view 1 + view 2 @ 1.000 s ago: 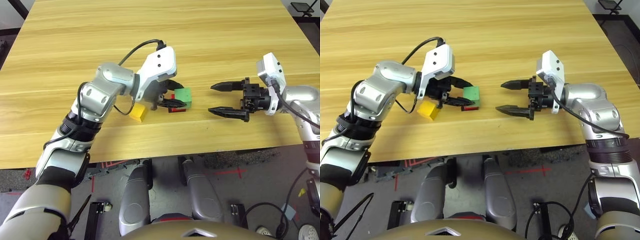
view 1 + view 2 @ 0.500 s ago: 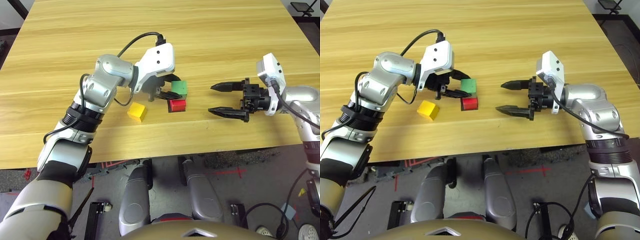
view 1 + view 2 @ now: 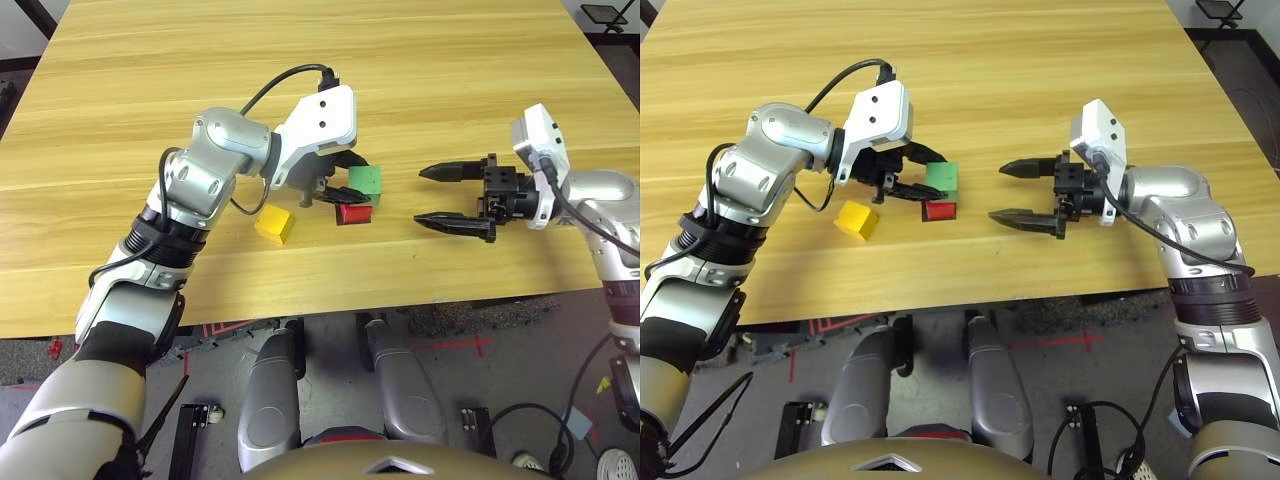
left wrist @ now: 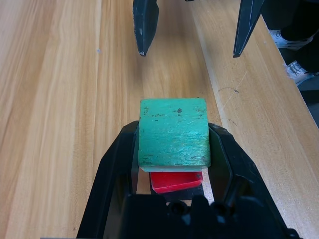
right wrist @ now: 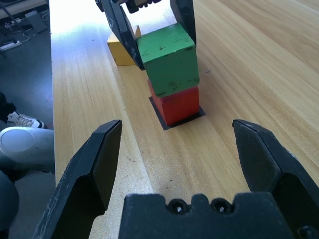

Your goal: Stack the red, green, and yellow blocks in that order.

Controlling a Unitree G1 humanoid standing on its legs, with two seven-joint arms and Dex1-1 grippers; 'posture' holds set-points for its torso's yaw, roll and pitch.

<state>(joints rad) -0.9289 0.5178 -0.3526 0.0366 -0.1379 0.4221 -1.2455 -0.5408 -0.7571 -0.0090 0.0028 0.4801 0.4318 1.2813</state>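
My left gripper is shut on the green block, with one finger on each side face. It holds that block directly over the red block. In the right wrist view the green block looks slightly turned and touches or nearly touches the top of the red block, which stands on a flat black patch. The yellow block lies alone on the table, left of the pair. My right gripper hovers wide open to the right of the pair and points at it, holding nothing.
The wooden table stretches bare behind the blocks. Its front edge runs close below both grippers. A black cable loops above my left wrist.
The left gripper has shifted only slightly, holding the green block over the red block. The right arm has hardly moved.
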